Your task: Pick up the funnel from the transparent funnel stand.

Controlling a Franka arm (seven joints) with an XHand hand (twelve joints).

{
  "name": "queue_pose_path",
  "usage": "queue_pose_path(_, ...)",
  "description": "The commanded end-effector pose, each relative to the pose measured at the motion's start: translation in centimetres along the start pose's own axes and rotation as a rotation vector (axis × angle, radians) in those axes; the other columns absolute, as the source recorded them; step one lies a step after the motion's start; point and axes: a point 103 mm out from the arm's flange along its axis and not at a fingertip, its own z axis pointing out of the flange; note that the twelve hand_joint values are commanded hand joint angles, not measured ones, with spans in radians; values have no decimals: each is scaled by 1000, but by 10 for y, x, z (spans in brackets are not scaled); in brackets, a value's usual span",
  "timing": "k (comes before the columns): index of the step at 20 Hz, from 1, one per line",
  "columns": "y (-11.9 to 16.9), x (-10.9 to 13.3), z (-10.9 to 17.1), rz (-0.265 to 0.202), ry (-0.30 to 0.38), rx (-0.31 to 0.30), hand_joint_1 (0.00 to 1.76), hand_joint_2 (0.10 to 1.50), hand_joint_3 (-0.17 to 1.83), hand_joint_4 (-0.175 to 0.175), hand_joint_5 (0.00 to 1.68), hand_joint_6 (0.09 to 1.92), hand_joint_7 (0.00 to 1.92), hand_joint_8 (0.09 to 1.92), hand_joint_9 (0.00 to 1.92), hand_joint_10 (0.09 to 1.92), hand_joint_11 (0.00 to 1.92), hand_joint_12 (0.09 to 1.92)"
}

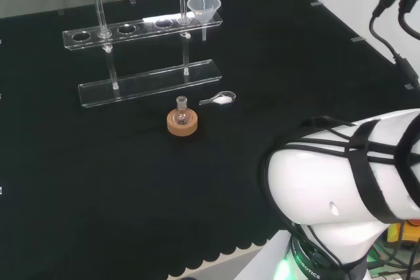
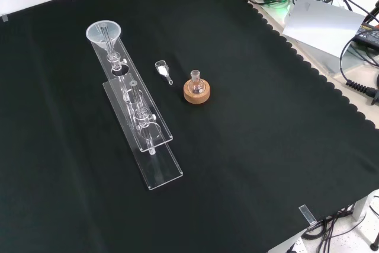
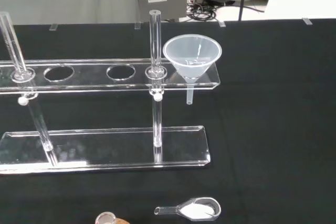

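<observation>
A clear funnel (image 1: 203, 8) (image 2: 104, 32) (image 3: 192, 57) sits upright in the end hole of the transparent funnel stand (image 1: 144, 83) (image 2: 155, 167) (image 3: 105, 148), its stem hanging down below the upper shelf. In the head view that end is the stand's right one; in the front view it is the far end. The shelf's other holes (image 3: 59, 72) hold nothing. Two clear posts carry the shelf above a flat base plate.
A small round flask on a cork ring (image 1: 182, 121) (image 2: 196, 90) stands just in front of the stand in the head view. A little clear scoop with white powder (image 1: 220, 100) (image 2: 162, 69) (image 3: 195, 209) lies beside it. The arm's white links (image 1: 348, 188) rise at the head view's lower right.
</observation>
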Motion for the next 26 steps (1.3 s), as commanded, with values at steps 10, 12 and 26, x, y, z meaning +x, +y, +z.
queue_pose_path(10,135,-37,49,20,17,66,0,1160,401,16,207,87,13,405,161,606,24,1381)
queue_pose_path(12,151,-42,55,17,17,71,0,1158,398,14,208,87,17,409,163,608,26,1382)
queue_pose_path(26,212,-46,85,-53,-36,139,0,1144,375,6,214,87,44,432,176,618,31,1382)
